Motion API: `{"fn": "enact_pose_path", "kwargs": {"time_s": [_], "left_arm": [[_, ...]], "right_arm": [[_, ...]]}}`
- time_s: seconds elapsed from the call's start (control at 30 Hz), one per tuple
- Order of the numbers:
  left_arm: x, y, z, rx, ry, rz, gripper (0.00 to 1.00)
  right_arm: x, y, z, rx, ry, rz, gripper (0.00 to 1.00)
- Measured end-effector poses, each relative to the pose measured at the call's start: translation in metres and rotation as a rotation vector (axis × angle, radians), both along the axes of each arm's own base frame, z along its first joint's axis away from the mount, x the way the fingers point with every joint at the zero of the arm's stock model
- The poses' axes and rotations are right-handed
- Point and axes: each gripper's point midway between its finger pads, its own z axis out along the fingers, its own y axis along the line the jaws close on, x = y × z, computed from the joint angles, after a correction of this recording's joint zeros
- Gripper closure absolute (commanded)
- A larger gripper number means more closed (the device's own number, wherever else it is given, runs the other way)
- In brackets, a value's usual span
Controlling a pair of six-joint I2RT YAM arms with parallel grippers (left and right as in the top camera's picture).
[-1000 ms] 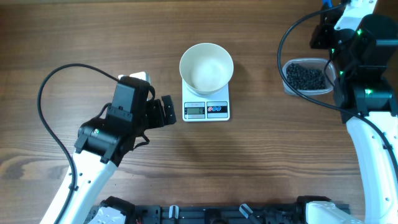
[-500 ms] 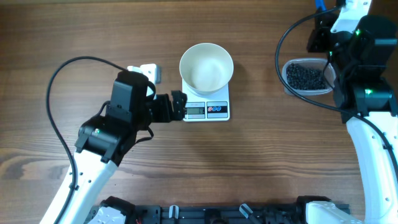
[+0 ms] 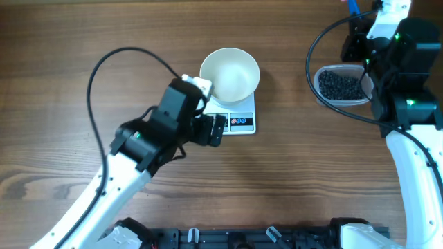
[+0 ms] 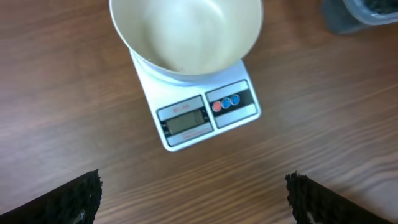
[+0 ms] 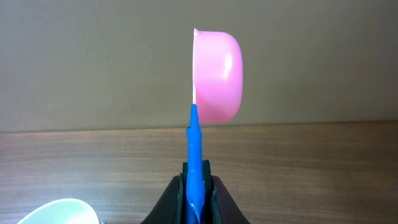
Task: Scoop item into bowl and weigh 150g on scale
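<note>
Nearest the front edge of the table (image 3: pixel 104 41), the left arm reaches in from the lower left, a black cable (image 3: pixel 104 69) looping over it. The left pincer (image 3: pixel 219 130) has its jaws spread wide apart with nothing between them, and it hangs over the front left corner of the scale (image 4: pixel 208 115), hiding that corner from above. Its wrist camera looks down past both fingertips (image 4: pixel 78 199) onto the scale's grey display (image 4: pixel 185 119) and, just right of it, a red and a blue button (image 4: pixel 226 103). The white bowl (image 4: pixel 186 37) stands on the back part of the scale, upright, overhanging the platform on both sides; its inside shows bare and white. Well to the right, apart from the scale, the clear plastic tub (image 3: pixel 342 102) sits on the table with the black beans (image 3: pixel 338 85) heaped inside it; all the beans in sight lie there. The right arm stands over the tub's far and right side. The right pincer (image 5: pixel 196 186) is clamped on the blue handle (image 5: pixel 194 149) of the pink scoop (image 5: pixel 217 74), which stands handle down and cup up, raised above the table with its open side turned left. Whether anything lies in the cup cannot be told.
</note>
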Motion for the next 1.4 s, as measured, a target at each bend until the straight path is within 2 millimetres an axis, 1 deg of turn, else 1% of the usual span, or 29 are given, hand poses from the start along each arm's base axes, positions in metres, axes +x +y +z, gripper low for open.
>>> {"fn": "enact_pose_path", "kwargs": {"time_s": [0.13, 0.17, 0.33, 0.6, 0.83, 1.0, 1.4], "left_arm": [[0.009, 0.005, -0.014, 0.074, 0.015, 0.024, 0.00], [0.009, 0.006, -0.015, 0.079, 0.014, 0.027, 0.00], [0.011, 0.008, -0.014, 0.089, 0.004, 0.037, 0.00], [0.016, 0.005, -0.010, 0.073, -0.020, 0.037, 0.00], [0.013, 0.000, -0.010, 0.084, -0.023, -0.039, 0.00], [0.013, -0.001, -0.010, 0.088, -0.026, -0.046, 0.00], [0.022, -0.004, -0.003, 0.065, -0.070, -0.027, 0.00]], "right_arm": [[-0.005, 0.000, 0.006, 0.000, -0.013, 0.000, 0.96], [-0.006, 0.000, 0.008, 0.000, -0.016, 0.000, 0.96], [-0.010, 0.000, 0.013, 0.000, -0.027, 0.000, 0.96], [-0.010, 0.000, 0.013, 0.000, -0.027, 0.000, 0.96], [-0.010, 0.000, 0.013, 0.000, -0.027, 0.000, 0.96], [-0.010, 0.000, 0.013, 0.000, -0.027, 0.000, 0.96], [-0.010, 0.000, 0.012, 0.000, -0.021, 0.000, 0.96]]}}
